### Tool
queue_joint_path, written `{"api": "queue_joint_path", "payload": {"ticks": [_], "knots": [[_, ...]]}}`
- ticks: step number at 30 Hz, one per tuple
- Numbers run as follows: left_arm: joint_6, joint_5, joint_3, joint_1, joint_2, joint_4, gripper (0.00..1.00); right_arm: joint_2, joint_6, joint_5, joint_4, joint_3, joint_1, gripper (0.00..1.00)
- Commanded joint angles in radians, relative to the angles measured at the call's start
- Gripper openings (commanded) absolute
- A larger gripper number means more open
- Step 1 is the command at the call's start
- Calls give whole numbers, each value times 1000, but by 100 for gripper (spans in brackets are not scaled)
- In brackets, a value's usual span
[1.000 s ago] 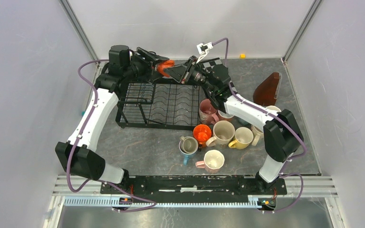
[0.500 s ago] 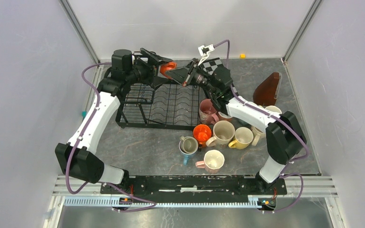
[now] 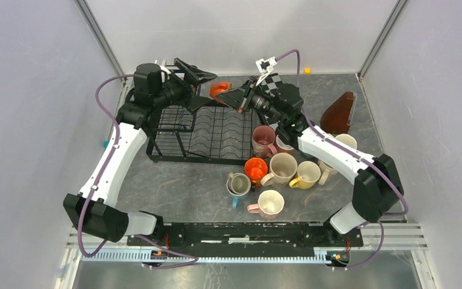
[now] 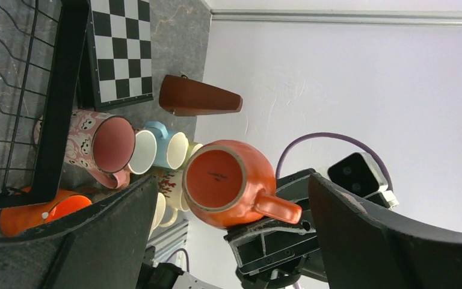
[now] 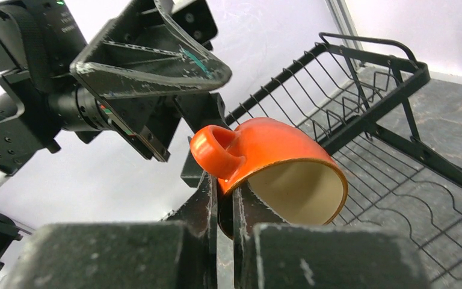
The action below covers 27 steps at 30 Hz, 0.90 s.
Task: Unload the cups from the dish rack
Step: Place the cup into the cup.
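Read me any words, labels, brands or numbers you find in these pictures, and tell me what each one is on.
Nothing here can be read as text.
Underside of the orange mug: a small dark stamp, too small to read.
Left arm's black casing: a bit of white print near its top edge, too blurred to read.
The checkerboard bears squares only, no writing.

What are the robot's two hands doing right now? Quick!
Left gripper: open, holding nothing.
Right gripper: closed on the orange mug, pinching its wall.
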Motion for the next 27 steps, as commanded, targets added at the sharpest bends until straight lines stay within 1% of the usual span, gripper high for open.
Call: {"api": "queue_joint_path", "payload": {"ticks": [1,7,12,16,22,25,27], "knots": [[116,-19,44,-3,-51,-11,100,-96,-84,30,-126,-2,-5,0],[235,-29,10,-8,-145,-86,100,-227,-195,94,-419,-15,-10,0],[314,-26,-32,-28,-230,-139,100,-357,-267,164,-616,-59,-10,0],[380,-42,-40,-81,-270,-189,100,-437,-302,213,-738,-66,-11,0],[466,-94,-120,-182,-309,-192,100,-530,-378,294,-962,-25,-10,0],[502,-122,-156,-235,-325,-191,100,-570,-406,299,-1055,-27,-11,0],[521,-132,-174,-247,-341,-192,100,-591,-418,303,-1124,-36,-11,0]]}}
